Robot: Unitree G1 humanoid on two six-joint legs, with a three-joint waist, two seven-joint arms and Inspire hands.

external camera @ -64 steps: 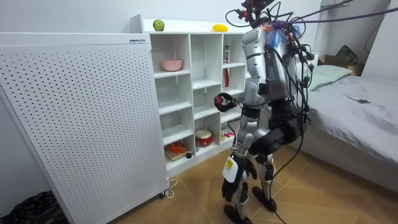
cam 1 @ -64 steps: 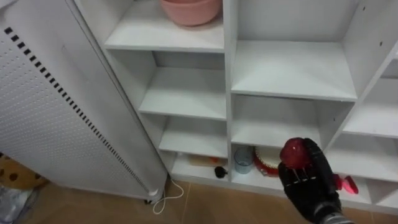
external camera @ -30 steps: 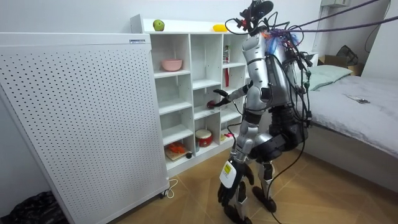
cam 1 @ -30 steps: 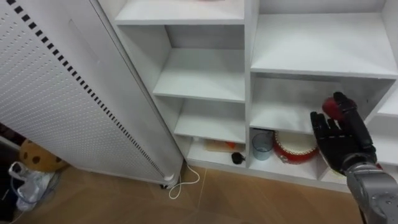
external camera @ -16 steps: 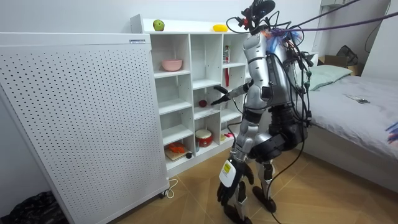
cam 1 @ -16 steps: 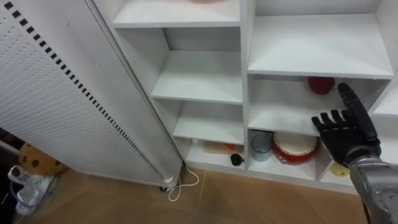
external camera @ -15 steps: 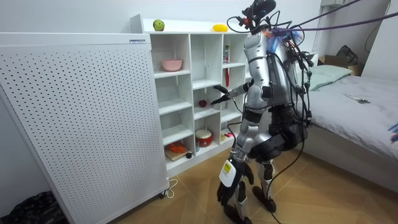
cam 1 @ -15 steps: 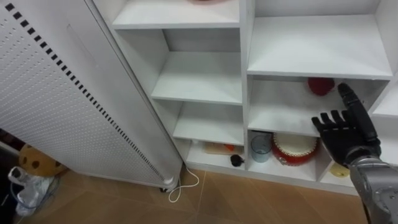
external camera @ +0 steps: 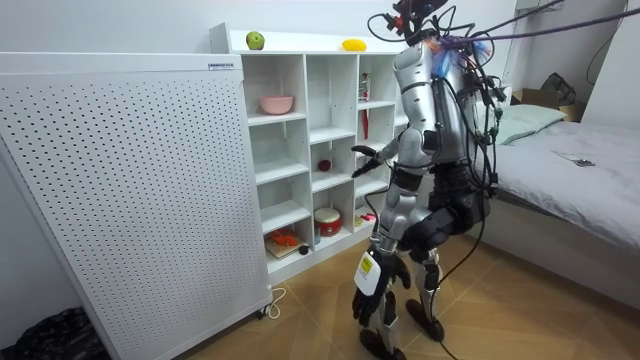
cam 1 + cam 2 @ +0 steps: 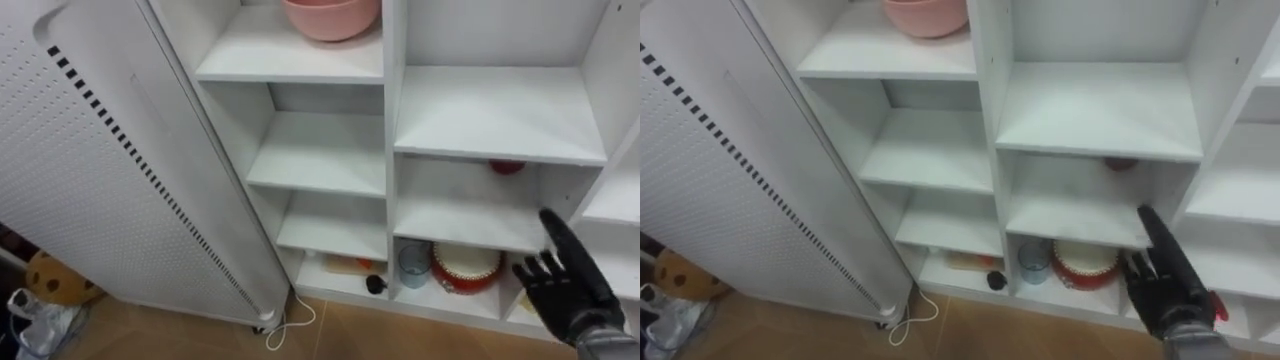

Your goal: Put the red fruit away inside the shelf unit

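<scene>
A red apple (image 10: 507, 167) lies at the back of the middle column's shelf (image 10: 470, 222), half hidden under the board above; in the room view the apple (image 9: 324, 165) sits alone in that compartment. My right hand (image 10: 565, 285) hovers in front of and below it, open and empty, fingers straight, apart from the fruit. From the side the right hand (image 9: 362, 152) reaches toward the white closet (image 9: 300, 60). My left hand (image 9: 374, 298) hangs low by my leg. A green apple (image 9: 255, 40) and a yellow fruit (image 9: 352, 44) rest on the closet's top.
A pink bowl (image 10: 330, 15) stands on an upper shelf. In the bottom compartment are a glass cup (image 10: 412, 265) and a red round tin (image 10: 465, 268). A white perforated panel (image 10: 90, 190) stands to the left. A bed (image 9: 570, 170) lies behind me.
A second ago my right hand held the red apple at the shelf; it let go, leaving the apple there, then drew back and down. The camera has tilted upward.
</scene>
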